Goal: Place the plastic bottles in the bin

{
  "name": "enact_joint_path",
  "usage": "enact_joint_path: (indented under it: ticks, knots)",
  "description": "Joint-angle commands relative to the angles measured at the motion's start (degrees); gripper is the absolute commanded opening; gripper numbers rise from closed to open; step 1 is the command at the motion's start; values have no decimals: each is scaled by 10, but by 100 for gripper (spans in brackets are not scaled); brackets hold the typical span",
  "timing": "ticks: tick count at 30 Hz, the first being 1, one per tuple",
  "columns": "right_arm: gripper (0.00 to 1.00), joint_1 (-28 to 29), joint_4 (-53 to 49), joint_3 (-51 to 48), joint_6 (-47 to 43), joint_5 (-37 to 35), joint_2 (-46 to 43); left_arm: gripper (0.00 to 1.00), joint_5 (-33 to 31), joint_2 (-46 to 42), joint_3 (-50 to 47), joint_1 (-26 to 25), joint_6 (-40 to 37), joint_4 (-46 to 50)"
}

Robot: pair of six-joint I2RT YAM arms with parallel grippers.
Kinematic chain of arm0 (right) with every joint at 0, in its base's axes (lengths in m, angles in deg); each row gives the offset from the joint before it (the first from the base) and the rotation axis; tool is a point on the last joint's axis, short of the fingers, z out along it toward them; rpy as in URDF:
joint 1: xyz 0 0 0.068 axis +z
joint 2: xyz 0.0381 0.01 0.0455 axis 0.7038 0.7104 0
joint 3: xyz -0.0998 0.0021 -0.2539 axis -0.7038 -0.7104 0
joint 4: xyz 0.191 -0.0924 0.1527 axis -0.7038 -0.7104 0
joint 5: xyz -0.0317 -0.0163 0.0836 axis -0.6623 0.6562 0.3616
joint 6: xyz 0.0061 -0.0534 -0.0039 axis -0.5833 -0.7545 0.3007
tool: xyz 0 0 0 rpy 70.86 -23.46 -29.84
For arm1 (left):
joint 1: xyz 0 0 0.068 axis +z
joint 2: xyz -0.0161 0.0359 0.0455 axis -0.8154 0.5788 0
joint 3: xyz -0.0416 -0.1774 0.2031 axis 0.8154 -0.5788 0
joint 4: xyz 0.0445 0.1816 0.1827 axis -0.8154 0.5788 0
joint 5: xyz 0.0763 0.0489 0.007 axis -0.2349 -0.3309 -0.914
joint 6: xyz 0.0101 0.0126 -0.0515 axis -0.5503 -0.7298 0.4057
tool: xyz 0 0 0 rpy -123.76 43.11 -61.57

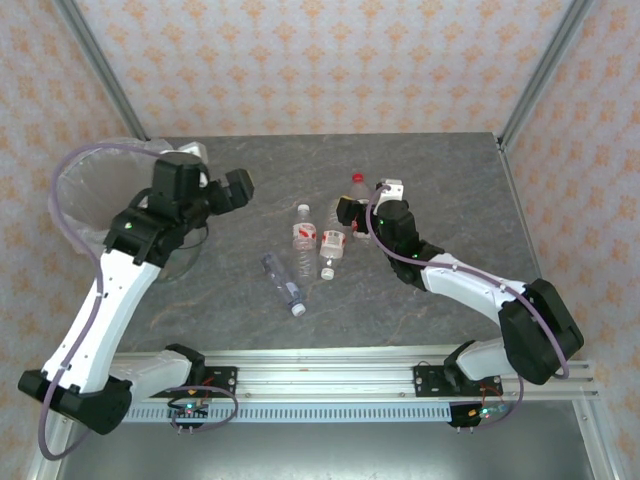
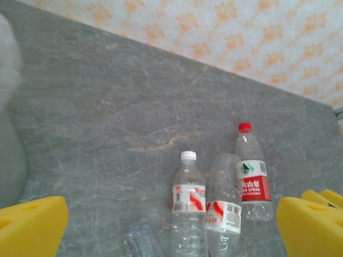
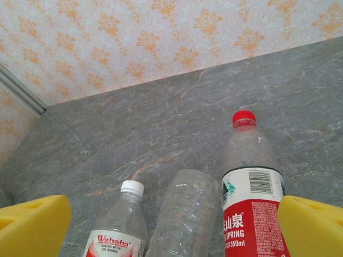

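Beside the spread, empty right tool (image 1: 348, 212) lie four plastic bottles (image 1: 303, 236); left tool (image 1: 240, 188), also spread, hangs by the bin (image 1: 80, 195).

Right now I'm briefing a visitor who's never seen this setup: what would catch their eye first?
Four clear plastic bottles lie clustered mid-table, the open right gripper poised at the red-capped bottle. At the far left stands the bag-lined bin, with the left gripper open beside it.
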Motion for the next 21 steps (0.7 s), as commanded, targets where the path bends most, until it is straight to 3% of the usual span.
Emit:
enact_joint_path:
  ticks: [1,9,14,21]
  knots:
    - [99,-1,13,-13,13,-22,-3,100,-79,18,-20,-46,48,-26]
    - [99,-1,-13,-15,19,-37,-9,100,-67,21,-132,-88,190,-82]
    - [99,-1,-13,-23,19,-48,-13,100,-85,-1,-191,-91,239,-81]
    - [99,-1,-15,-19,24,-57,-7,100,-31,25,-255,-101,272,-79]
